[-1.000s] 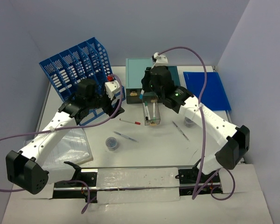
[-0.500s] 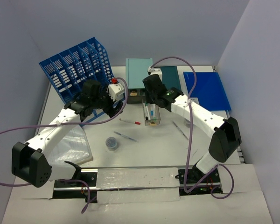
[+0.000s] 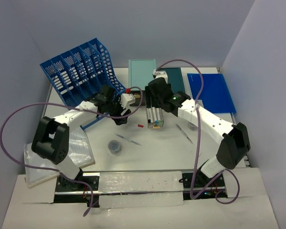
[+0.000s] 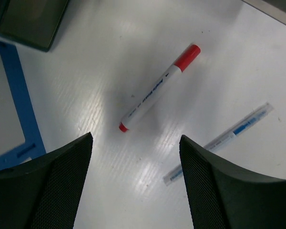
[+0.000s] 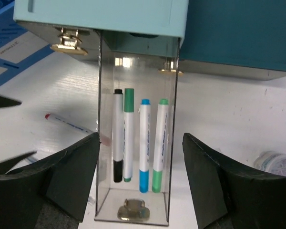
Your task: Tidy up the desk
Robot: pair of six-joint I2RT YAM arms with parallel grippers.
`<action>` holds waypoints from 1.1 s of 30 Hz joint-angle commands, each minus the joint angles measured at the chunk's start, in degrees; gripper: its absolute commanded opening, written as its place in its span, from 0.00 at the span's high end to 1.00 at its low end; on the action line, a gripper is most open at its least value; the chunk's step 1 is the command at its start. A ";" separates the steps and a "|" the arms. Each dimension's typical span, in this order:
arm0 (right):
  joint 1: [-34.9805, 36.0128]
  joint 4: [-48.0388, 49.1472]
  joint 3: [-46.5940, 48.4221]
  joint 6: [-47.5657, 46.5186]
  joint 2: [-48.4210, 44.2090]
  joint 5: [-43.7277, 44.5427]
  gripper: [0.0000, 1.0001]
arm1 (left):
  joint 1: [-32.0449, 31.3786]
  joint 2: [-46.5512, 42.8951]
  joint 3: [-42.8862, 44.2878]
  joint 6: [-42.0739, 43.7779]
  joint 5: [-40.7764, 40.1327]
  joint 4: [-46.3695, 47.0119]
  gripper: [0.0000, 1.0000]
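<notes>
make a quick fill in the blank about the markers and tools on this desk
The clear drawer holds ____ markers. The loose marker under the left tool has a ____ cap. The left tool and the right tool both stand ____. The slotted file rack is coloured ____.
Missing words: four; red; open; blue.
</notes>
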 commanded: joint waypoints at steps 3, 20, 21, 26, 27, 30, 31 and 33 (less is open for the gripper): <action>-0.19 3.50 -5.33 -0.40 -7.07 -0.16 0.23 | 0.01 5.25 5.88 9.27 6.37 -0.68 0.22; -0.25 5.59 -12.68 -0.25 -15.07 0.21 0.23 | -5.25 11.70 2.17 19.05 0.15 5.39 0.24; -0.22 5.68 -12.77 -0.25 -15.21 0.15 0.23 | -5.26 12.23 2.45 19.08 -0.50 5.23 0.24; -0.19 5.65 -13.36 -0.18 -16.15 0.10 0.23 | -5.31 16.42 6.18 18.74 -0.52 1.03 0.37; -0.24 5.42 -13.36 -0.24 -16.44 0.28 0.23 | -5.42 17.18 6.54 19.09 -0.64 -0.31 0.48; -0.25 5.07 -13.62 -0.16 -16.83 0.99 0.23 | -5.90 17.31 4.98 21.15 -1.18 -1.78 0.64; -0.21 5.04 -13.66 -0.08 -16.91 1.21 0.23 | -6.21 17.15 4.13 21.84 -1.66 -2.13 0.68; -0.25 5.29 -13.71 0.10 -17.00 1.27 0.23 | -6.99 16.76 2.16 23.74 -2.82 -2.50 0.78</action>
